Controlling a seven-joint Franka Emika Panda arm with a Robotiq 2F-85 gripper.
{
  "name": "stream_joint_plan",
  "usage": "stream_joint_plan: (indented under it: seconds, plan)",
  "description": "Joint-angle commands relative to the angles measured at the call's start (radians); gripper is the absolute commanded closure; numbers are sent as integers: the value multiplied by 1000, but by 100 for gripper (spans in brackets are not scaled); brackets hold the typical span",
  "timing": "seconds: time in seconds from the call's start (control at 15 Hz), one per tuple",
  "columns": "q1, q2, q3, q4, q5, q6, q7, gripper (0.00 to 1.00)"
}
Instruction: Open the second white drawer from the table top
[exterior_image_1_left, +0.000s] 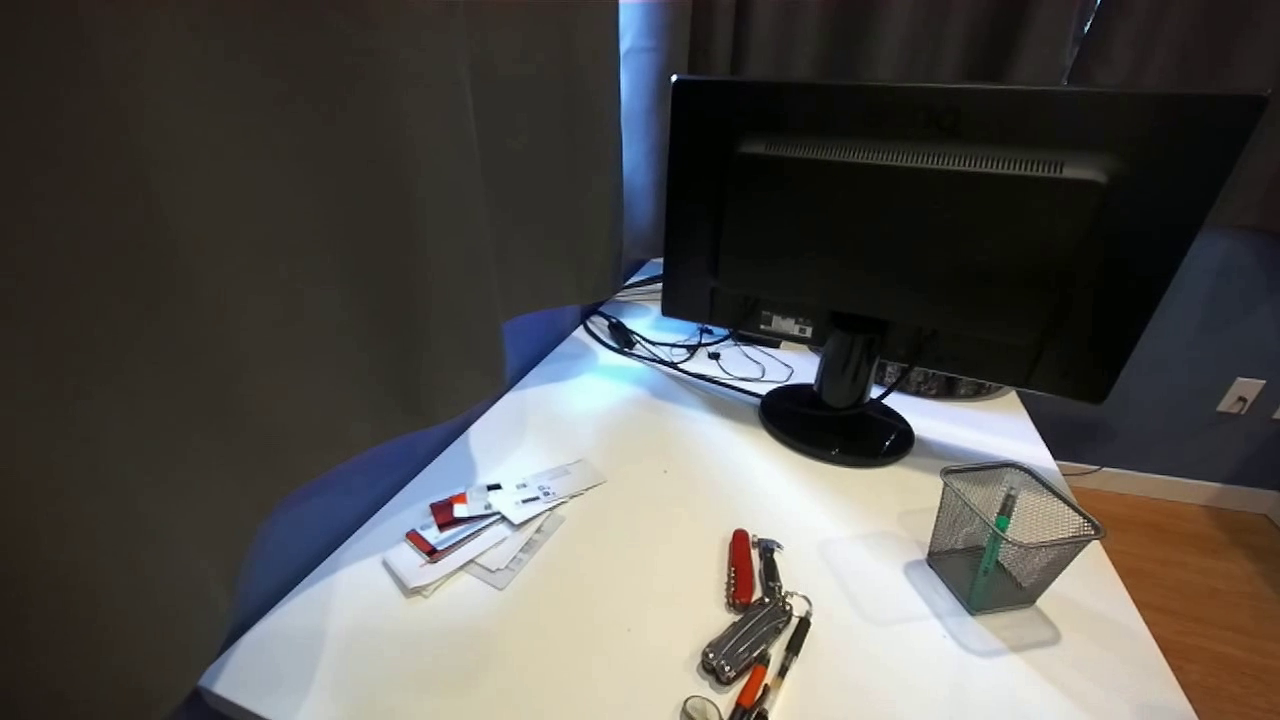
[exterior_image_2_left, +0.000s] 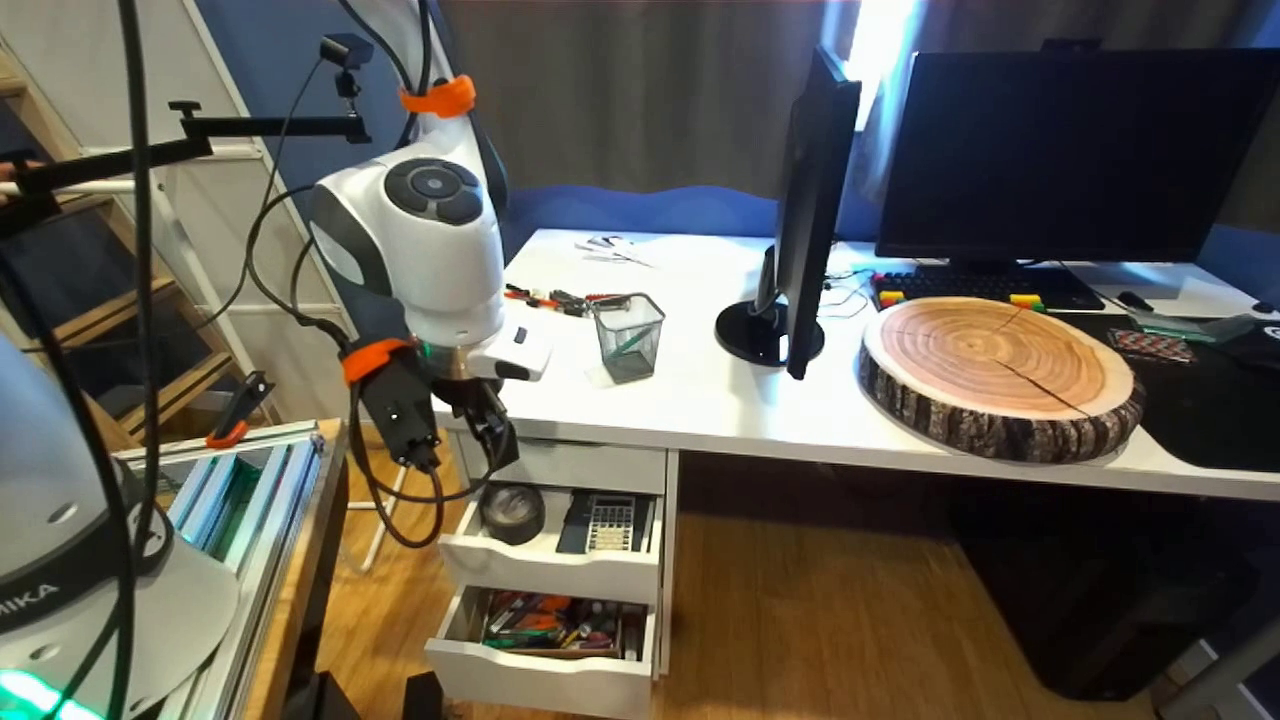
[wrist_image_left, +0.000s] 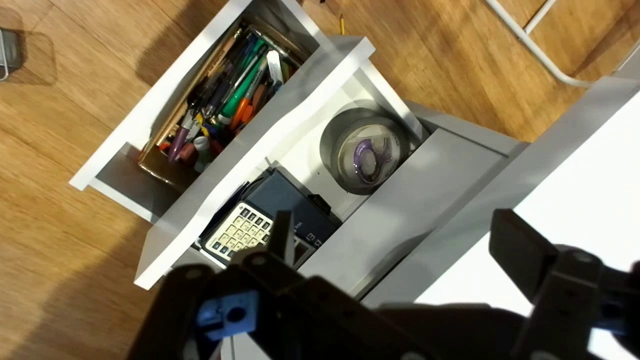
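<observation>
Wrist view: gripper (wrist_image_left: 398, 239) spread wide, apparently empty (second white drawer (wrist_image_left: 301, 156) stands open)

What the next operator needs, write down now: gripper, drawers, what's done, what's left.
Gripper: open and empty, near the front edge of the table top.
Top drawer: shut, just under the table top.
Second drawer: open, with a calculator inside.
Third drawer: also open, with pens inside.
Done: the second drawer, the one wanted, stands open.
Left: probably just backing the gripper clear; I can't tell whether the second drawer is out as far as it goes.
</observation>
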Motion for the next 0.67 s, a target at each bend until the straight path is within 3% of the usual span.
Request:
stream_joint_plan:
  seconds: [0.0,0.2,0.27,0.6]
  plan:
    - [39,-18,22,4,-37,48,66,0]
    - [51,-60,30,-22,-22,60,70,0]
    - [36,-7,21,9,-12,39,30,0]
    - [35,-6,21,8,-12,40,30,0]
